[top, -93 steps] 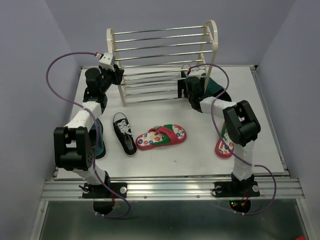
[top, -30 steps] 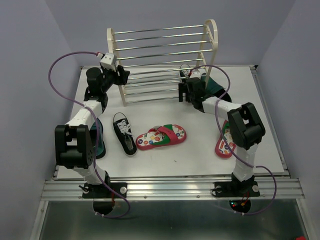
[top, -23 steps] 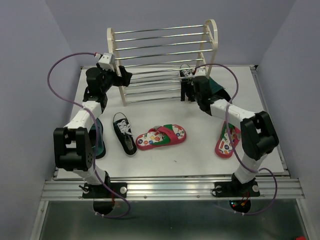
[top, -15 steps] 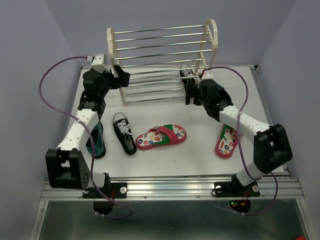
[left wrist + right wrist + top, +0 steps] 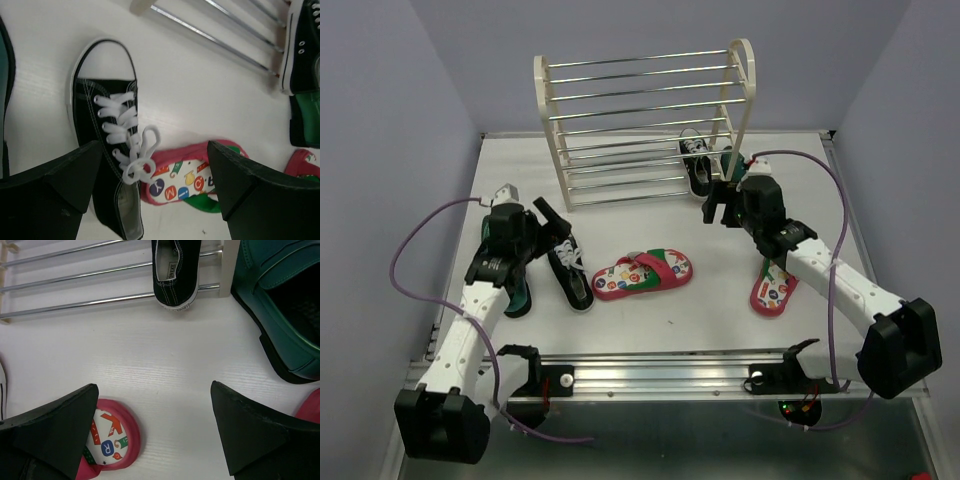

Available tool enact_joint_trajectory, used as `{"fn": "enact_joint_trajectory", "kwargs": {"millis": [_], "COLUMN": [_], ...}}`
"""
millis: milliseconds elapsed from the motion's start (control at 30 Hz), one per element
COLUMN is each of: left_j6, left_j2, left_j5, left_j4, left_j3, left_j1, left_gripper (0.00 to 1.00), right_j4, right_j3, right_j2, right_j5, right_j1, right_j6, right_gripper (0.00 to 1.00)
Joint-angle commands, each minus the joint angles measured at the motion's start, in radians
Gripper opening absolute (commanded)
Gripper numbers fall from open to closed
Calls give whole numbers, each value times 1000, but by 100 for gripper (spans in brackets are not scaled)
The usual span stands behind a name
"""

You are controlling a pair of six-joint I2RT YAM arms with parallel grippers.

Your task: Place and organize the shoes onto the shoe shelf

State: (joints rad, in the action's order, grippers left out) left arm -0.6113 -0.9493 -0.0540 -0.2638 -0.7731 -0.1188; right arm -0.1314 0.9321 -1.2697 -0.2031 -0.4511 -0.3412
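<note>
Left fingers (image 5: 47,200) are wide and empty; the black canvas sneaker with white laces (image 5: 107,142) lies on the tabletop (image 5: 200,120) between them. Probably light, soft; better pinch its sides. Right fingers (image 5: 47,432) also wide.

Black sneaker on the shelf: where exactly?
Top view: black sneaker on the shoe shelf's lowest rods, right end, beside the side panel, teal shoe just beyond.

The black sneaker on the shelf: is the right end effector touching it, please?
Apart. The right wrist view shows bare table between the right end effector and the black sneaker.
</note>
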Motion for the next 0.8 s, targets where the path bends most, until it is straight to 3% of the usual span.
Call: {"fn": "enact_joint_trajectory", "kwargs": {"millis": [0,167,333,533,767], "left_j6": [-71,-131,-185,-258,-251], "left_j2": [95,101,12,-48,-144], "left_j5": [-9,26,121,215,207], "left_j4": [-149,-213,-221,-295,-258], "left_j3": [70,132,129,127,135], "left_j1": [-21,-88,-169,-186,-194], "left_gripper": [99,99,99,99,99], "right_j4": [-39,-48,-48,-53,-53], "right_j3": [-9,-15,-15,-4,2], "right_j2": [18,9,-17,-45,-65], "right_j5": [-41,-59,-56,-71,-116], "right_j1": [6,6,6,6,6], "right_j6": [-25,-41,-41,-32,-31], "right_gripper": [100,100,100,100,100]}}
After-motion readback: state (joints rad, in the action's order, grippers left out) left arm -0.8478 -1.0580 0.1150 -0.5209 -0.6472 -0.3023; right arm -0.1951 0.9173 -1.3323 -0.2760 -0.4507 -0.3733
